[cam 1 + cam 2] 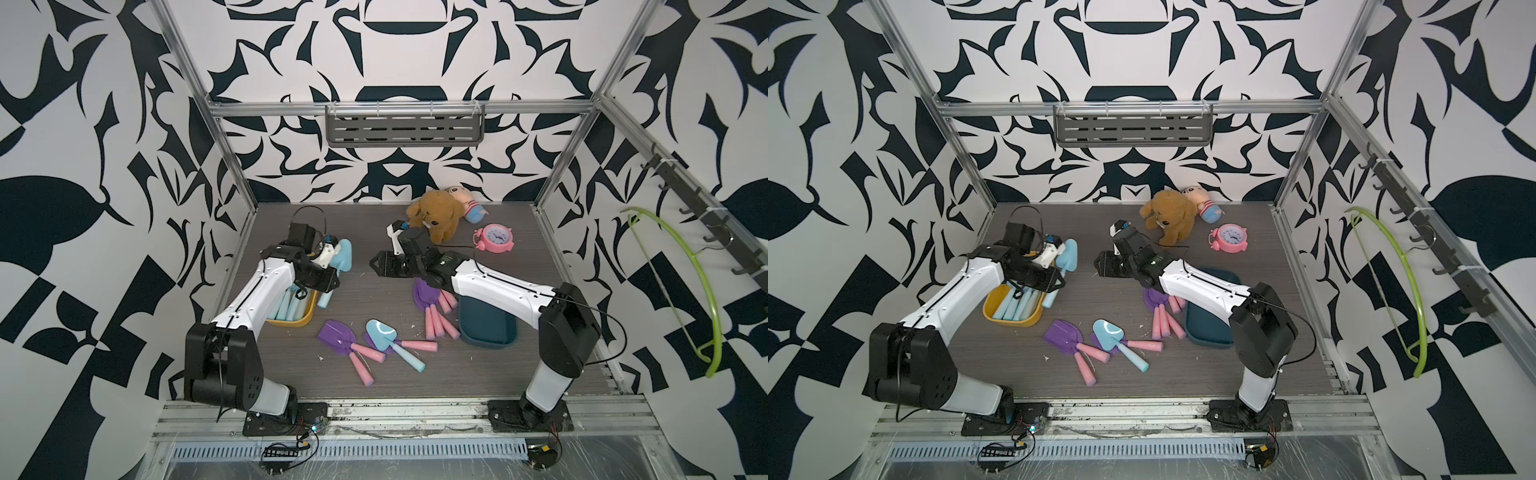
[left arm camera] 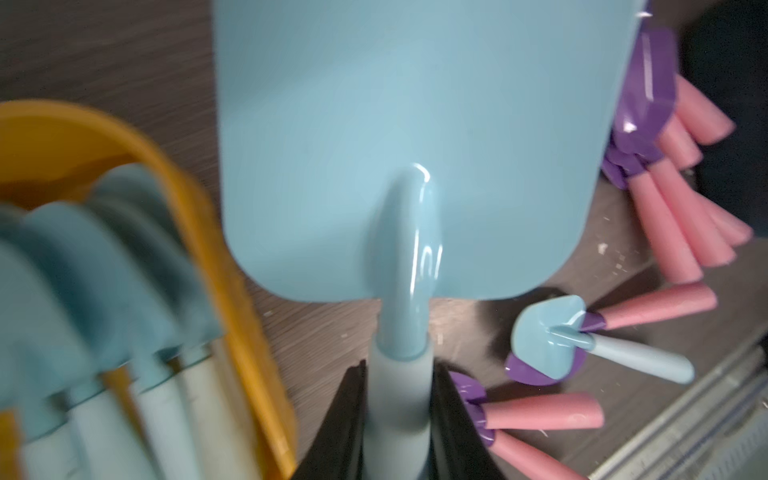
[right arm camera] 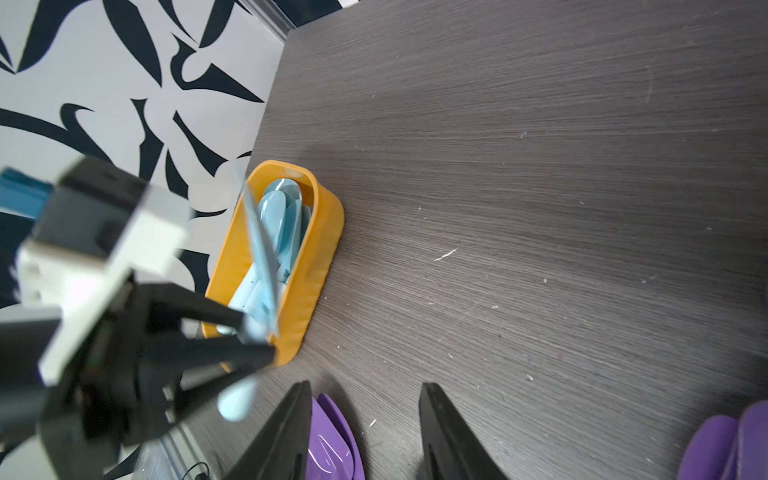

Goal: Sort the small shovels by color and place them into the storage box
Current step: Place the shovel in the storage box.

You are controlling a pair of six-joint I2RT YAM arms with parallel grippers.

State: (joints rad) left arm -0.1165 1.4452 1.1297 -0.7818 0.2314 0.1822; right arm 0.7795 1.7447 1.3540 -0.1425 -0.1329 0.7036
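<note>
My left pincer (image 2: 399, 372) clamps 1 blue shovel (image 2: 415, 124) beside the yellow box (image 3: 316, 266), my right pincer (image 3: 365, 395) gapes empty, teddy (image 1: 436, 216) and clock (image 1: 494, 237) behind it.

blue shovels (image 1: 291, 307): bunch in yellow box (image 1: 307, 322)
held shovel (image 1: 345, 253): blue, up beside it
purple shovels (image 1: 426, 293): piled by dark box (image 1: 488, 332)
loose shovels (image 1: 334, 337): purple, one blue atop

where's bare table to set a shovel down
Bare: the back strip between the held blue shovel and the teddy bear; the middle between the yellow box and the purple shovel pile, though the right fingers hang over it. Crowded: front centre, where loose shovels overlap, and beside the dark blue tray.
</note>
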